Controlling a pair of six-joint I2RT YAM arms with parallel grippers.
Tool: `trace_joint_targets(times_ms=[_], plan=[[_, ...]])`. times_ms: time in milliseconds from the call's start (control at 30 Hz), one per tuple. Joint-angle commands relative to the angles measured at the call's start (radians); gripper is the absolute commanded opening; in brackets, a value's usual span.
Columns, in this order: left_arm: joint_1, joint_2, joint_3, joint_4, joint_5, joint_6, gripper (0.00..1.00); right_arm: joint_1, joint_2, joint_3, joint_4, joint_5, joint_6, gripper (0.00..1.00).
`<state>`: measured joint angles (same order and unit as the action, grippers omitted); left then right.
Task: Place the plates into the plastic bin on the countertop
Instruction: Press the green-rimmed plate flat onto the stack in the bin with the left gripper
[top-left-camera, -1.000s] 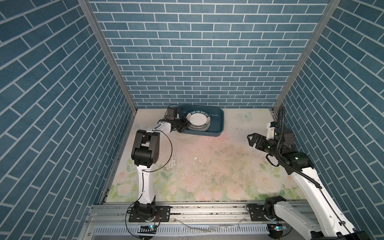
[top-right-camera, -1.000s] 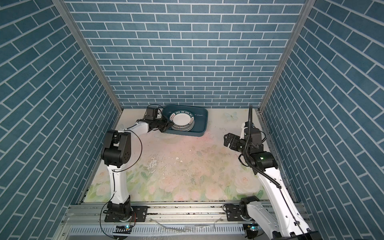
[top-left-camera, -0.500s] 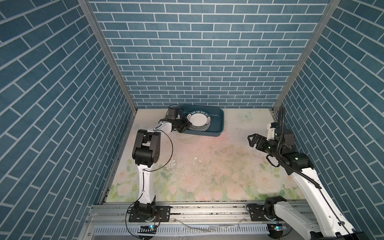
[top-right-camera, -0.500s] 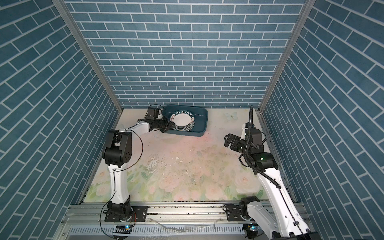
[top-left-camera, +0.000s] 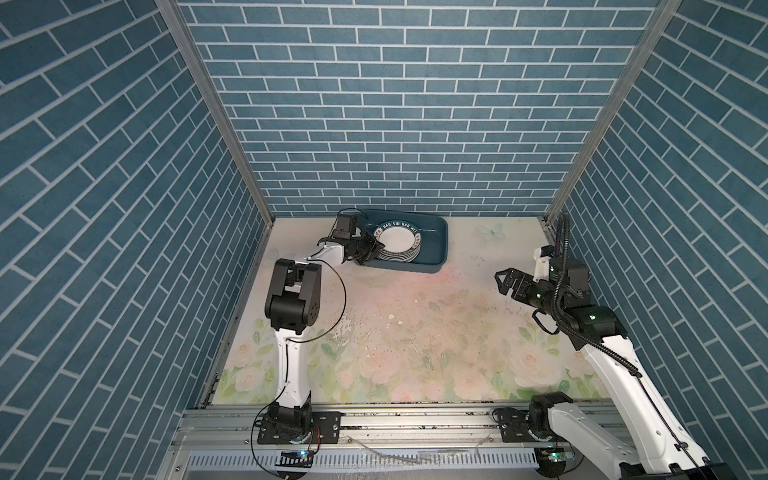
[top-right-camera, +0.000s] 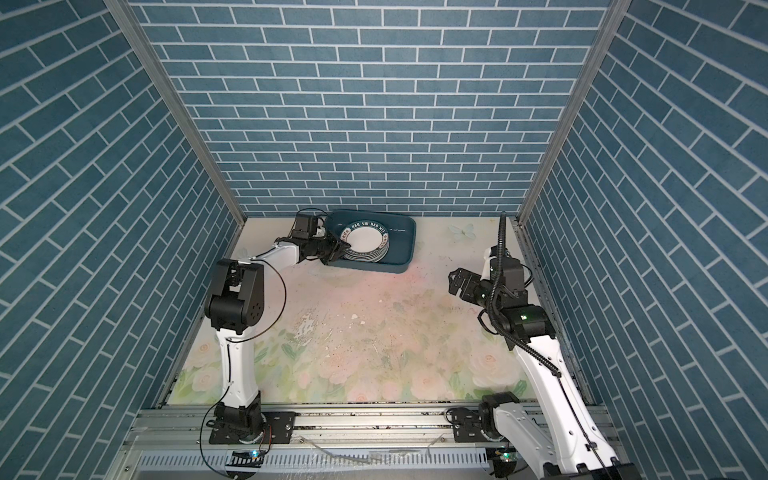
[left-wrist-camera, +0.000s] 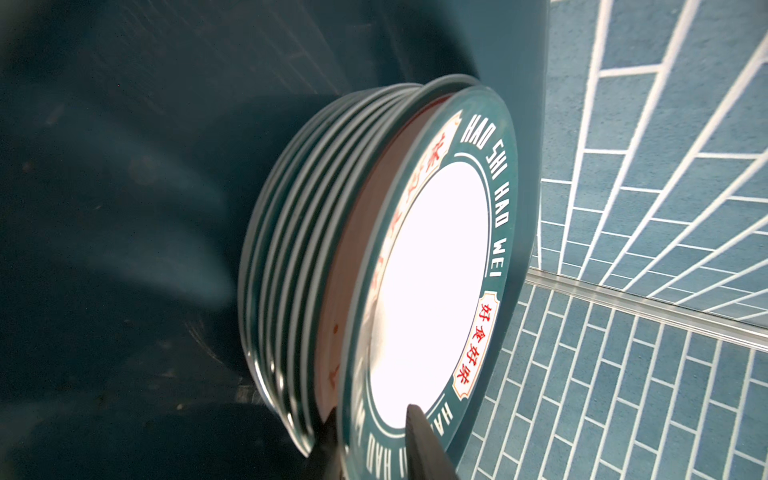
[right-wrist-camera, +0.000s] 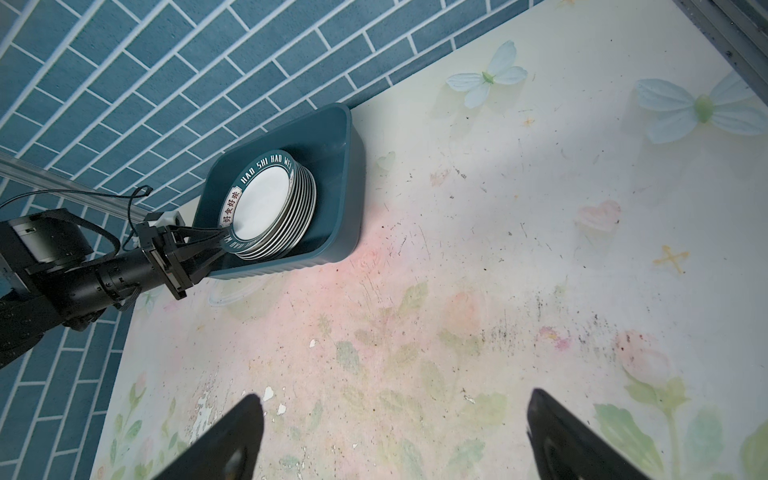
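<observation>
Plates (right-wrist-camera: 286, 224) are stacked in the left half of the bin (top-left-camera: 436, 249), which sits against the back wall with its long side running along it. The right half of the bin is bare. The top plate (left-wrist-camera: 432, 266), the one with the green lettered rim, sits tilted on the stack, and its gripper-side edge looks raised.

That edge is what matters. The left gripper (right-wrist-camera: 224, 242) comes in over the bin's left end, and the plate is straight ahead of it with the rim between the fingers (left-wrist-camera: 419, 440), one over the face and one under. You can't tell from these views whether they're pinching the rim or just off it.

A round plate has no long axis, so my read is to back straight out along the approach line, away from the stack.

The right gripper (top-left-camera: 501, 283) is spread wide and empty, hovering over the countertop (top-left-camera: 415, 332) well apart from the bin. The left arm is clearly nearer. I see no plates on the countertop.
</observation>
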<state>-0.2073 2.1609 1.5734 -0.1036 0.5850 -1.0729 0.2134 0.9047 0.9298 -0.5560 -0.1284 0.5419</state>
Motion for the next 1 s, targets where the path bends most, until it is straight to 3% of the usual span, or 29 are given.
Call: trace_joint_targets(times_ms=[0, 567, 967], plan=[[-0.006, 0.017, 0.029, -0.037, -0.011, 0.037, 0.33, -0.007, -0.008, -0.014, 0.016, -0.008, -0.003, 0.98], [-0.007, 0.001, 0.042, -0.090, -0.031, 0.085, 0.57, -0.016, 0.005, -0.016, 0.028, -0.022, 0.001, 0.98], [-0.006, 0.008, 0.114, -0.205, -0.054, 0.160, 0.61, -0.021, 0.011, -0.029, 0.045, -0.031, 0.001, 0.98]])
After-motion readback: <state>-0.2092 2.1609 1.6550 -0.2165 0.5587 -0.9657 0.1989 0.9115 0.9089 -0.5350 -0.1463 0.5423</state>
